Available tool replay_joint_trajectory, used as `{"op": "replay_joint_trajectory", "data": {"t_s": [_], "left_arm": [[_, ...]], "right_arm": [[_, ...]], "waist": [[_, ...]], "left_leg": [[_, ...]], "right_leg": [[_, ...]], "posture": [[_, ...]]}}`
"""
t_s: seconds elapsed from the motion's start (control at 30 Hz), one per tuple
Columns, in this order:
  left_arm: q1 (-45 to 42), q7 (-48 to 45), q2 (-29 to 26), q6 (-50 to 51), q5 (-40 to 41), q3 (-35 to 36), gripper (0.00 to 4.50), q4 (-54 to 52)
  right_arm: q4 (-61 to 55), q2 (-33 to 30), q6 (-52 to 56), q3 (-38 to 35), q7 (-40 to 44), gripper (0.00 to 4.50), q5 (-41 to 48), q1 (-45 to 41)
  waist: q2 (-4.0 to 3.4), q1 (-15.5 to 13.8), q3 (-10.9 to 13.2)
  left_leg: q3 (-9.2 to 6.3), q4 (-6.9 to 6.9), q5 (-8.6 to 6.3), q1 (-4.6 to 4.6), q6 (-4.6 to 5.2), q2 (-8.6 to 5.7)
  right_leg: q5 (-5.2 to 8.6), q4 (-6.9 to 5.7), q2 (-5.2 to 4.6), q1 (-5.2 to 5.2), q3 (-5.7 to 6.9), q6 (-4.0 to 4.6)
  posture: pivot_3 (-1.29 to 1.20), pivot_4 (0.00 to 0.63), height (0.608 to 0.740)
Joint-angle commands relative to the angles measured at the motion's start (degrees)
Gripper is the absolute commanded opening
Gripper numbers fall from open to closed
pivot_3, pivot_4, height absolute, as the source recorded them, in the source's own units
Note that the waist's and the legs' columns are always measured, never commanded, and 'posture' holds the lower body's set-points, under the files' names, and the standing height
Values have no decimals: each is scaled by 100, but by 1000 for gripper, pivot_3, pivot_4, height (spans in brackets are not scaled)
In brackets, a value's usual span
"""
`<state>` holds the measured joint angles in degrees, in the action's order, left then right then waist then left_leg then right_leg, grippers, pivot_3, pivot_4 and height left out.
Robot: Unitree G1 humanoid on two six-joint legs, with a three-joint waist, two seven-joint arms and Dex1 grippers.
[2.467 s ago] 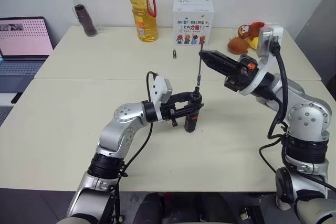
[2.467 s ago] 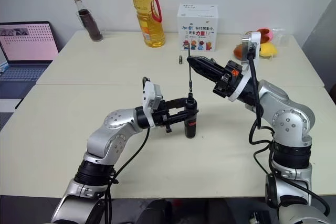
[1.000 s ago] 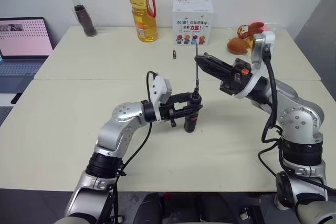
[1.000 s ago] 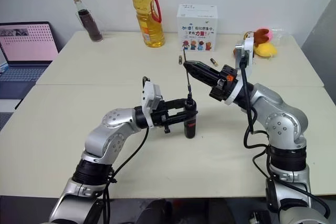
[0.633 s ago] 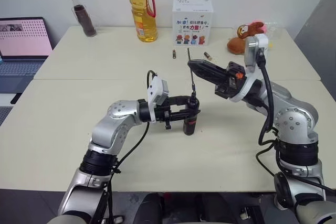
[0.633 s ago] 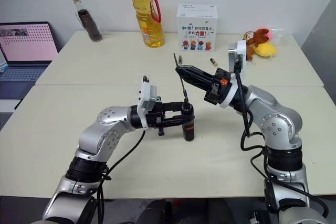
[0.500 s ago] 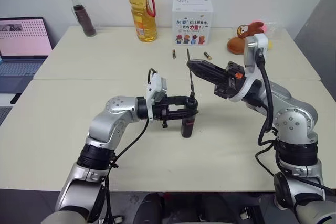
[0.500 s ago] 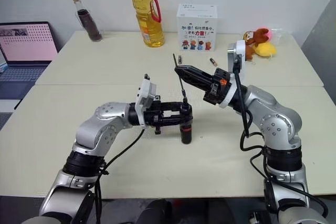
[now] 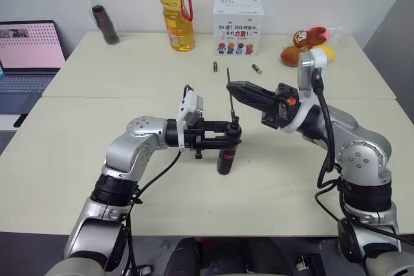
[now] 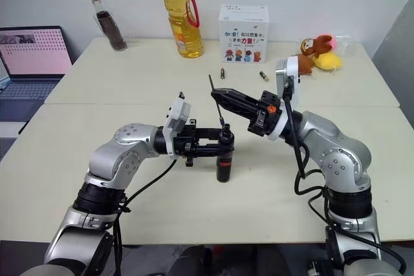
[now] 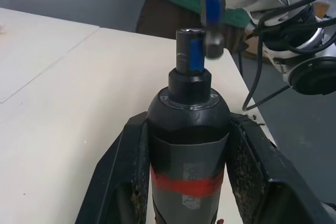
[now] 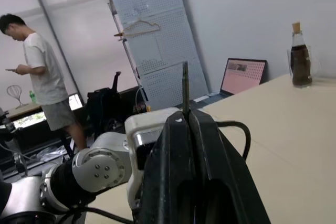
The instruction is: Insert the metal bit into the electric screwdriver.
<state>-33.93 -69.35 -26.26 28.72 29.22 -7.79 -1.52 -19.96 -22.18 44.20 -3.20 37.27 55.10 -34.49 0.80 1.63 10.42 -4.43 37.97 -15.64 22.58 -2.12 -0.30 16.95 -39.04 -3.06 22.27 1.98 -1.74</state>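
Your left end effector [image 9: 228,139] is clamped on the electric screwdriver [image 9: 224,157], its two black fingers [image 11: 257,174] pressed against either side of the dark body just above the red band. The tool stands nearly upright above the cream counter [image 9: 77,147], leaning slightly, with its socket end facing up; from the head views you cannot tell whether its base touches the surface.

Your right end effector [image 9: 231,86] is closed on the metal bit [image 9: 230,103], pinching it near its upper end so a short length sticks out above the fingertips. The thin rod slants down from there, and its lower tip sits right at the screwdriver's socket. In the left wrist view the bit's end lies blurred just beside the socket rim, so you cannot tell whether it has entered.

At the back of the counter you have a bottle of yellow oil [image 9: 176,11], a dark corked bottle [image 9: 103,17], a white printed box [image 9: 238,19] and a plush toy [image 9: 304,42]. Two small batteries [image 9: 215,66] lie in front of the box. A laptop [image 9: 26,53] sits off to the left.

A person [image 12: 44,93] stands in the room behind, looking down at something in hand.
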Motion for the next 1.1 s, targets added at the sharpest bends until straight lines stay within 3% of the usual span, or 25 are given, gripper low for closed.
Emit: {"op": "replay_joint_trajectory", "data": {"t_s": [0.03, 1.1], "left_arm": [[5, 10, -17, 14, 208, 153, 1672, -313], [234, 22, -92, -122, 82, 206, 1672, -381]], "right_arm": [[-204, -36, -72, -105, -18, 29, 44, -34], [-405, -29, 190, -346, -456, 29, 536, -121]], "waist": [[0, 0, 0], [0, 0, 0]], "left_leg": [[-1, 0, 0, 0, 0, 0], [0, 0, 0, 0, 0, 0]], "right_leg": [[0, 0, 0, 0, 0, 0], [0, 0, 0, 0, 0, 0]], "posture": [[0, 150, 740], [0, 150, 740]]}}
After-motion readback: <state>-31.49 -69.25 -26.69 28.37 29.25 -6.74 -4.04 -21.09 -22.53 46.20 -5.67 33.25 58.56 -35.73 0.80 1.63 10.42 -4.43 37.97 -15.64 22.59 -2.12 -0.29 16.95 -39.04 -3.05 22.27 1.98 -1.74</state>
